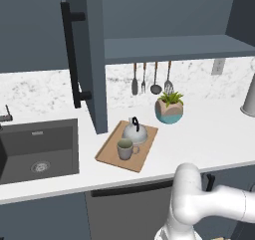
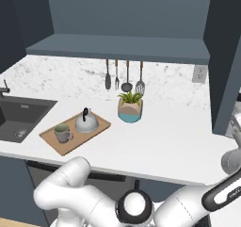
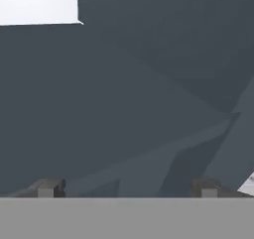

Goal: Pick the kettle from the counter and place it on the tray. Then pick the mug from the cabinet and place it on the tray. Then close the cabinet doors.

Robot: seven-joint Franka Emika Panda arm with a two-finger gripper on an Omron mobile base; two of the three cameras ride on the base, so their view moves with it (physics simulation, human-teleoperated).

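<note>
The silver kettle (image 1: 134, 132) (image 2: 86, 123) with its black handle stands on the wooden tray (image 1: 109, 153) (image 2: 49, 137) on the white counter (image 1: 209, 134) (image 2: 164, 141). The beige mug (image 1: 125, 149) (image 2: 62, 133) stands on the tray too, just in front of the kettle. Above, the slate-blue cabinet (image 1: 174, 47) (image 2: 122, 47) has both cabinet doors swung out: the left one (image 1: 94, 60) with a black bar handle (image 1: 71, 55), the right one (image 2: 227, 61). My gripper (image 3: 127, 188) is open and holds nothing, its fingertips (image 3: 47, 187) wide apart close to a dark slate-blue surface.
A teal-and-tan plant pot (image 1: 169, 109) (image 2: 130, 109) stands right of the tray. Utensils (image 1: 152, 79) (image 2: 124, 75) hang on the marble backsplash. The dark sink (image 1: 37, 152) (image 2: 19, 117) lies to the left. A grey object (image 1: 249, 102) stands at the counter's far right.
</note>
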